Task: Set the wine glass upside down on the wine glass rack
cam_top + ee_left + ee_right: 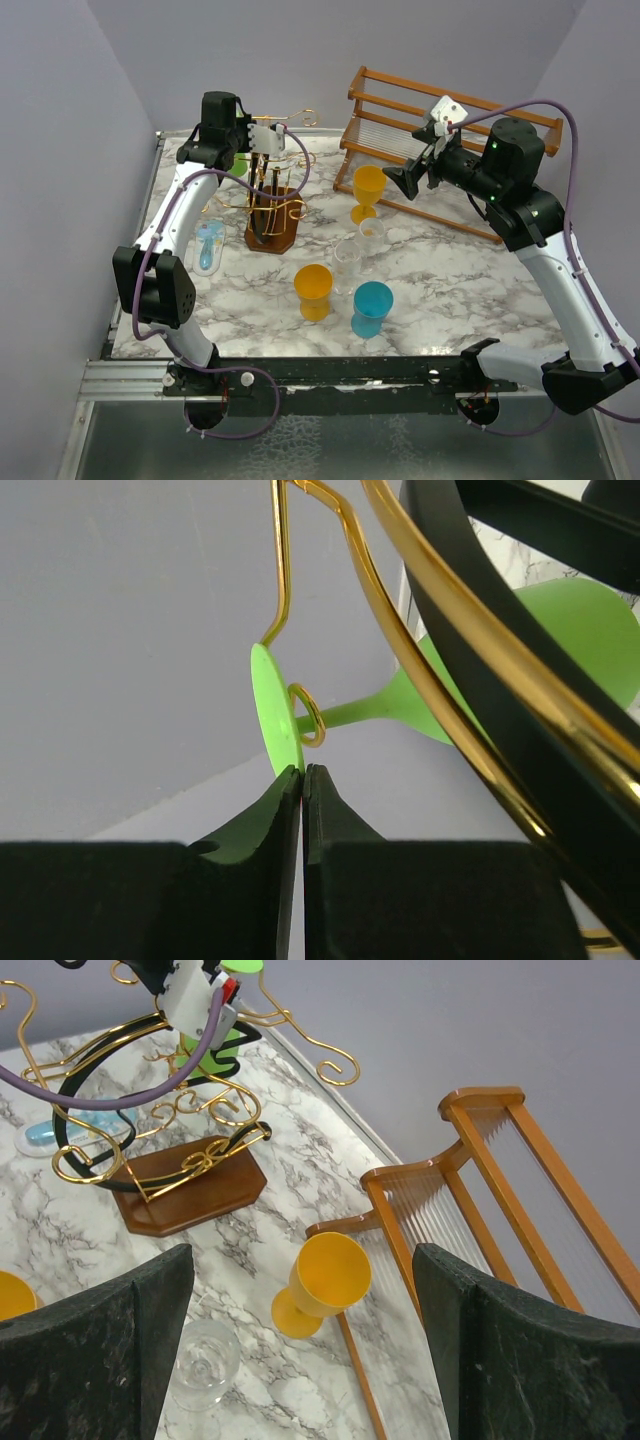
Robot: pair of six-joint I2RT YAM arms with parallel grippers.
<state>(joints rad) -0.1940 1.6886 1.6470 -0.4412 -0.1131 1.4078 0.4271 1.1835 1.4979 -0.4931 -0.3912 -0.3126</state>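
Note:
The wine glass is bright green (237,165). In the left wrist view its flat foot (272,705) is pinched edge-on between my left gripper (302,770), with stem and bowl (585,630) running to the right. A small scroll loop of the gold wire wine glass rack (440,670) sits against the foot at the stem. The rack (272,205) stands on its dark wooden base (272,235) at the back left, with my left gripper (262,175) among its arms. My right gripper (405,180) is open and empty above a yellow goblet (325,1280).
A brown slatted wooden rack (440,150) stands at the back right. Yellow goblet (368,190), clear glass (348,262), orange cup (313,285) and blue cup (372,300) stand mid-table. A light blue item (207,245) lies left of the gold rack.

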